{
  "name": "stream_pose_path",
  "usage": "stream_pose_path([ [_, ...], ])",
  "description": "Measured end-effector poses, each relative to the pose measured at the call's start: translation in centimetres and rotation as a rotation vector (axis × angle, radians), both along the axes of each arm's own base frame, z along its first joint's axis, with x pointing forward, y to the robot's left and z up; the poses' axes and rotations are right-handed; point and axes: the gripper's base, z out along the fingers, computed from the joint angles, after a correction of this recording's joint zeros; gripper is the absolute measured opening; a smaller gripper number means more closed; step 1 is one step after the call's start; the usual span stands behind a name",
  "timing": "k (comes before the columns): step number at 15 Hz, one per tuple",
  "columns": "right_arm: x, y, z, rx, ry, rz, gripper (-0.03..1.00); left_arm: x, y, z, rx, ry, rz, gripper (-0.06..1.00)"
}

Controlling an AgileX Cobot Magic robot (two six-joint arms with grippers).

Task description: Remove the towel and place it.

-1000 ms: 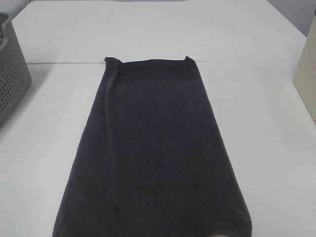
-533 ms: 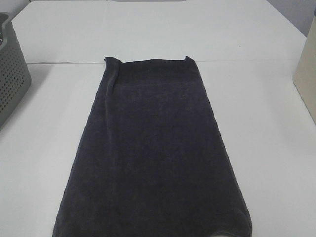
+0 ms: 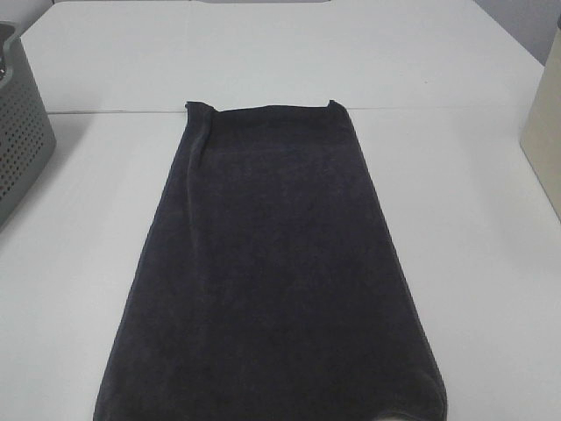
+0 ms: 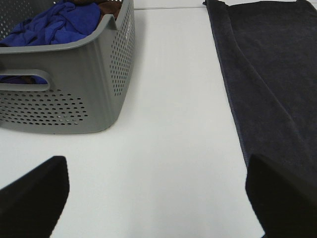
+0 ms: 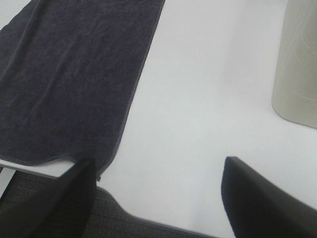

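The dark charcoal towel (image 3: 272, 272) lies flat and spread lengthwise down the middle of the white table (image 3: 473, 263), its near end at the front edge. It also shows in the left wrist view (image 4: 277, 74) and in the right wrist view (image 5: 74, 74). Neither gripper shows in the high view. My left gripper (image 4: 158, 198) is open and empty over bare table, between the basket and the towel's long edge. My right gripper (image 5: 158, 198) is open and empty over the table's front edge, beside the towel's near corner.
A grey perforated basket (image 3: 17, 132) stands at the left edge; the left wrist view shows its wall (image 4: 74, 99) and blue cloth (image 4: 54, 25) inside. A beige container (image 3: 545, 132) stands at the right edge, and it shows in the right wrist view (image 5: 297, 64).
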Motion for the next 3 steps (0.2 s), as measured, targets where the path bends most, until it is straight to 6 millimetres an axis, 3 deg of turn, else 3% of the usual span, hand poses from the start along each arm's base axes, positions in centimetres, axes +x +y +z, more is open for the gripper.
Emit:
stream_pose_path([
  [3, 0.00, 0.00, 0.00, 0.000, 0.000, 0.000, 0.69, 0.00, 0.00, 0.00, 0.000, 0.000, 0.000, 0.91],
])
